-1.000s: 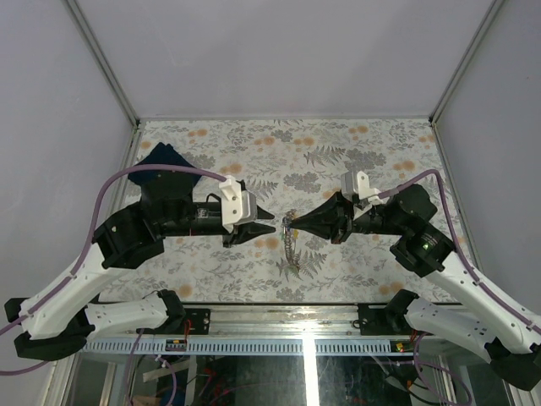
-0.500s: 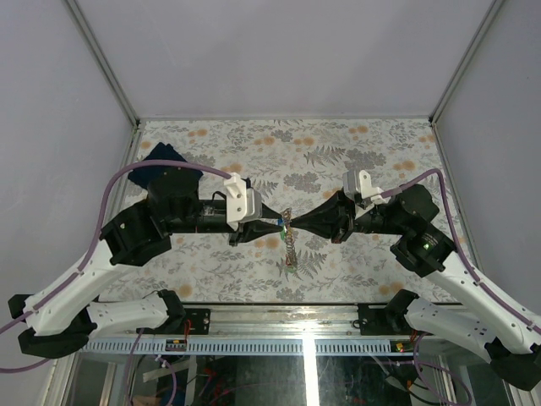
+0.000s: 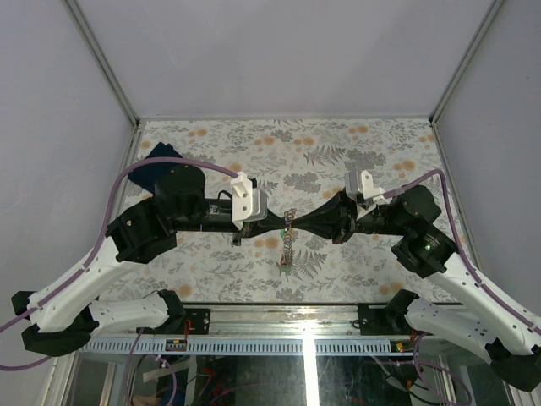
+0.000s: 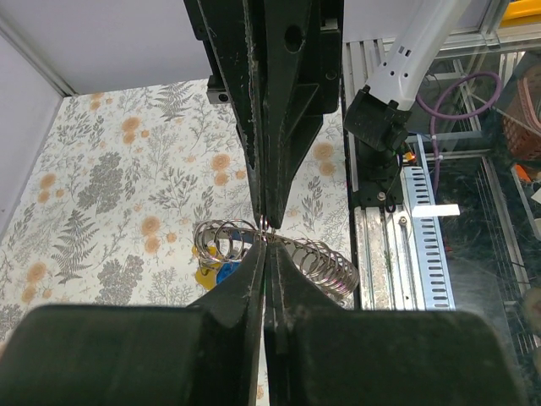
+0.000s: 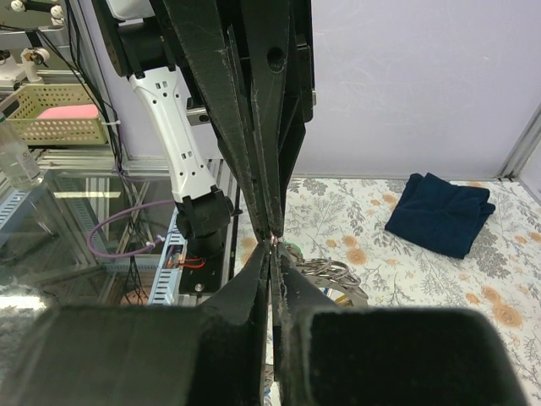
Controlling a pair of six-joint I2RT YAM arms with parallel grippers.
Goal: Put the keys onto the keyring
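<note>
Keyring (image 3: 290,222): thin metal ring, likely light, stiff and slippery. It is held over the middle of the tabletop (image 3: 355,152), with left fingers (image 3: 270,225) and right fingers (image 3: 309,223) both pinched shut on its wire, tip to tip (grip the rim, never the chain). Chain (image 4: 317,260) and tagged keys (image 4: 218,272) trail below.

the keyring (image 3: 289,222) is a cluster of thin silvery wire loops with a short chain. its top is pinched at the spot where the tips of the left fingers (image 3: 272,225) and the right fingers (image 3: 309,222) meet, raised above the worktop (image 3: 380,152). the chain hangs down from there toward the near edge. the keys (image 4: 221,272) show as small bright tags just beneath the loops. a blue and a yellow one sit side by side, and a green one (image 5: 292,249) lies close beside the fingertips. whether they are threaded on the ring cannot be told.
</note>
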